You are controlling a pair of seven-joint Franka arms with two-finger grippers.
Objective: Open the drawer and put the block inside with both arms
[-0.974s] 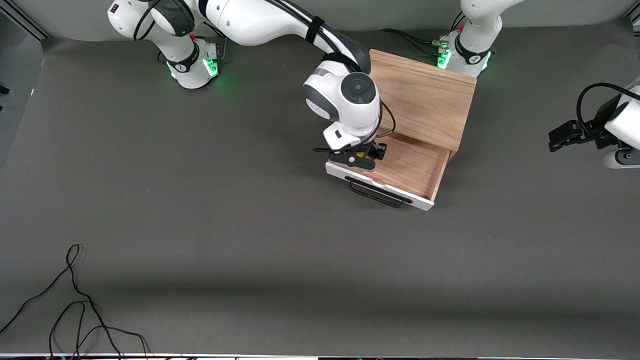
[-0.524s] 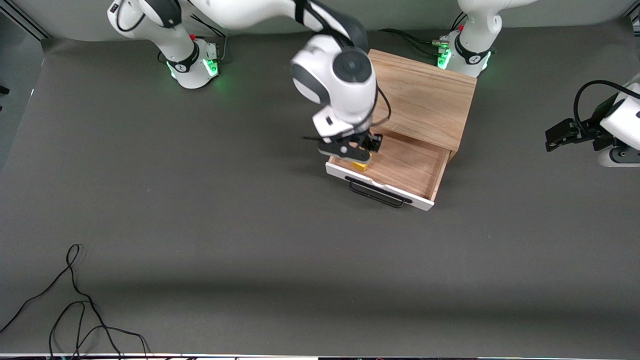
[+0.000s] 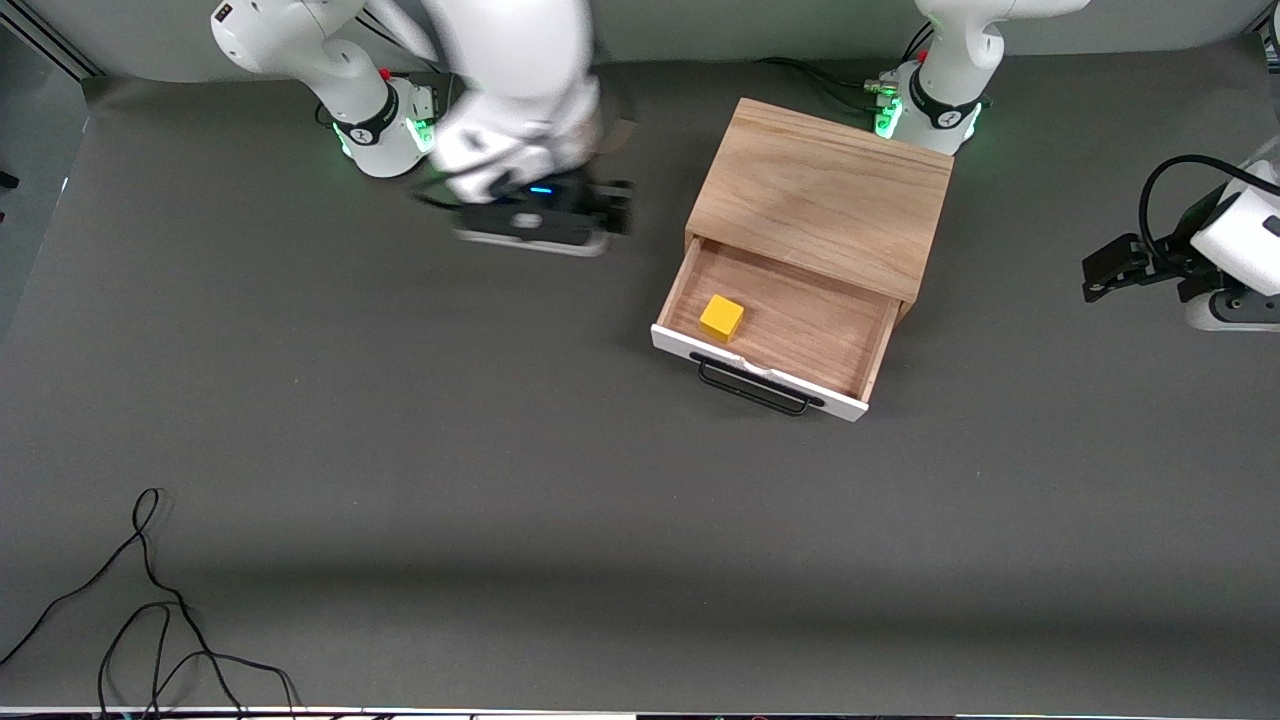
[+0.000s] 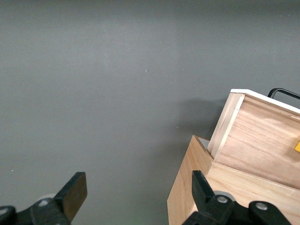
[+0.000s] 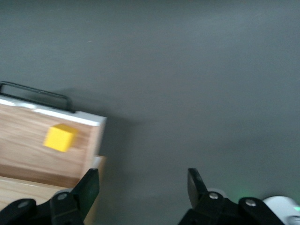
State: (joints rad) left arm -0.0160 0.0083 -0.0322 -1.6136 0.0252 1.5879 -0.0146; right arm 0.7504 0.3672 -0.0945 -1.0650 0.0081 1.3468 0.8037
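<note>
The drawer [image 3: 775, 335] stands pulled out of its wooden box [image 3: 825, 195], and the yellow block [image 3: 721, 318] lies inside it, at the corner toward the right arm's end and close to the white front panel. The right gripper [image 3: 610, 215] is over bare table [image 3: 400, 450] beside the box, toward its own base, with fingers [image 5: 194, 183] spread and empty. The left gripper [image 3: 1100, 275] waits over the table at the left arm's end, well apart from the box, fingers [image 4: 75, 192] spread wide, holding nothing.

One drawer [image 3: 790, 325]; one block [image 3: 721, 318]; two arms; one cable [image 3: 150, 620].
</note>
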